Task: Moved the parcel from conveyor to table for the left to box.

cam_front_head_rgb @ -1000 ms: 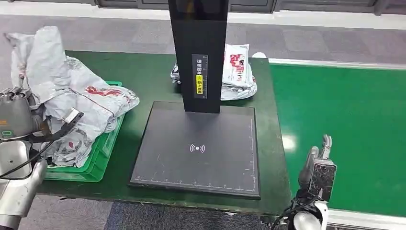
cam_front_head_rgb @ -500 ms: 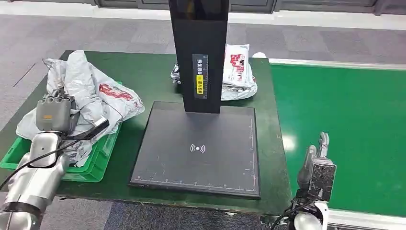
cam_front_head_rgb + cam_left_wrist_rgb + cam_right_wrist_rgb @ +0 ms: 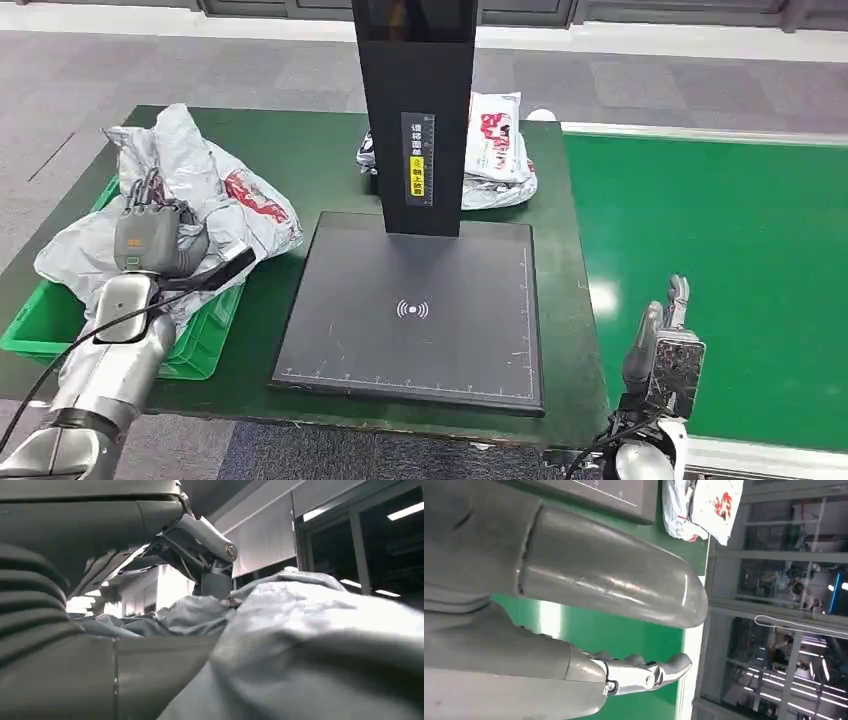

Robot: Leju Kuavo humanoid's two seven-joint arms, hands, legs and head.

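Observation:
A crumpled grey parcel (image 3: pixel 215 195) with red print lies on a heap of grey bags in the green bin (image 3: pixel 205 335) at the table's left. My left hand (image 3: pixel 150 235) rests on top of it. In the left wrist view a finger (image 3: pixel 212 545) curls down onto the grey parcel (image 3: pixel 310 645) and rests on the plastic. My right hand (image 3: pixel 665 345) hangs at the near edge of the green conveyor (image 3: pixel 720 260), fingers straight and apart, holding nothing. In the right wrist view the right hand's fingers (image 3: pixel 644 675) stretch out over the conveyor (image 3: pixel 624 635).
A black scanner plate (image 3: pixel 410 310) with a tall black post (image 3: pixel 415 110) stands mid-table. Behind the post lies a white parcel (image 3: pixel 495 150) with red print, shown in the right wrist view as the white parcel (image 3: pixel 704 505). Grey floor surrounds the green table (image 3: pixel 300 160).
My left hand has swung in from the far left with the grey parcel and lowered it onto the heap in the bin. The right hand has stayed in place.

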